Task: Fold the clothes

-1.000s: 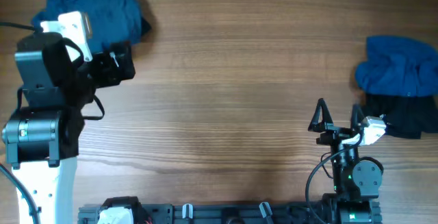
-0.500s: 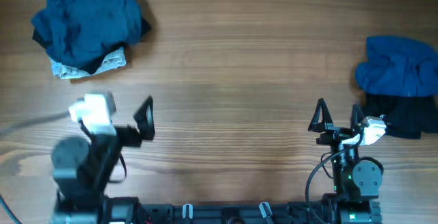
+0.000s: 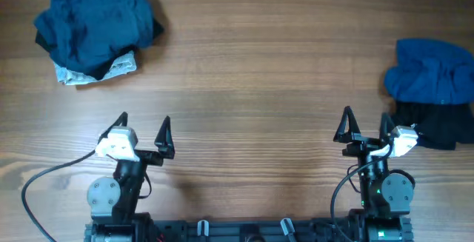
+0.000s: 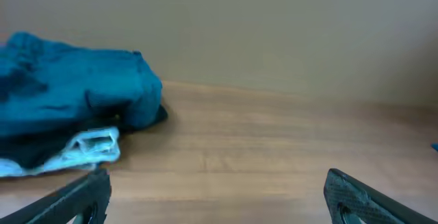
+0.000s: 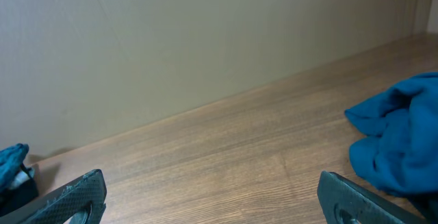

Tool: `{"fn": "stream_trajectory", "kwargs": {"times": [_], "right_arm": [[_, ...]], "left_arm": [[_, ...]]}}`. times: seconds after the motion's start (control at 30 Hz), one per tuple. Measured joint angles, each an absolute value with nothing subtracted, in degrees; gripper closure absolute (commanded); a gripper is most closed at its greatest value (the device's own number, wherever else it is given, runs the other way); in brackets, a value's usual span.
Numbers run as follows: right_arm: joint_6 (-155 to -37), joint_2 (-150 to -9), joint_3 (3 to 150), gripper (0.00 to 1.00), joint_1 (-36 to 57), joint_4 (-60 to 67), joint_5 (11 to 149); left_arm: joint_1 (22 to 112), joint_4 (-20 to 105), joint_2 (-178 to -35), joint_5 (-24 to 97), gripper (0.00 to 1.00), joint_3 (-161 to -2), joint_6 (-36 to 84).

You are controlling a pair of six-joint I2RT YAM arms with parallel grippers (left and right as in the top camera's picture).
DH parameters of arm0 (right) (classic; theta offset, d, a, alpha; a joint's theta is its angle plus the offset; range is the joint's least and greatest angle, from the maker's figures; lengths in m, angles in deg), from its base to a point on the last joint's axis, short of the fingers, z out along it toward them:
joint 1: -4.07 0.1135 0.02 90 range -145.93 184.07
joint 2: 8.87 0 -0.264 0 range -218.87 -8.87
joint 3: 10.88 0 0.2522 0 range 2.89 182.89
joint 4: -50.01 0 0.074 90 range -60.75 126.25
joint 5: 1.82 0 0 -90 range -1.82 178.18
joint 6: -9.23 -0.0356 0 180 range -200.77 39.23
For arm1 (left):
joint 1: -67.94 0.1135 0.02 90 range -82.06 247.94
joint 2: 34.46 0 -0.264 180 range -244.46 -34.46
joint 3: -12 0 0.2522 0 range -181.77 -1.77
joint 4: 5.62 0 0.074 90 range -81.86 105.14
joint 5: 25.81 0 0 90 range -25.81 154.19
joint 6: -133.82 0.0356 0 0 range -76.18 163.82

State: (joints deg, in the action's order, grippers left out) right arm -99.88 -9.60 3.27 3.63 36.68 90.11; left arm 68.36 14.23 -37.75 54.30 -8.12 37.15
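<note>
Evidently btwn garments: both arms sat low at the near edge, nothing in hand. The left gripper [image 3: 143,127] had its jaws spread wide & empty; the right gripper [image 3: 364,123] likewise, wide & empty. A teal stack [image 3: 92,27] w/ a pale piece [image 3: 122,66] peeking from under it lay at the far-left corner of the table [image 3: 259,72], looking roughly folded. Not yet done, by my read: the blue heap [image 3: 433,72] crumpled at the right edge, resting on a dark garment [image 3: 437,127]. Next move prob. calls for the right arm to reach over, pinch the blue cloth by an edge and drag it to mid-table, then both grippers to spread it flat before any fold.
</note>
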Motion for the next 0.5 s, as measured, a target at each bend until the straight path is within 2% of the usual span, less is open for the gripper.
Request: {"fn": "stream_trajectory", "kwargs": {"times": [0.23, 0.4, 0.5], "right_arm": [[-99.88, -9.60, 3.27, 0.00, 3.63, 36.68, 90.11], [-99.88, -9.60, 3.27, 0.00, 3.63, 36.68, 90.11], [-99.88, -9.60, 3.27, 0.00, 3.63, 36.68, 90.11]], "left_arm": [[68.36, 4.66, -35.93, 56.26, 0.00, -2.89, 37.15], [68.36, 5.03, -35.28, 57.29, 0.00, -2.63, 37.12], [68.36, 9.79, -35.21, 59.50, 0.00, -2.50, 37.15]]}}
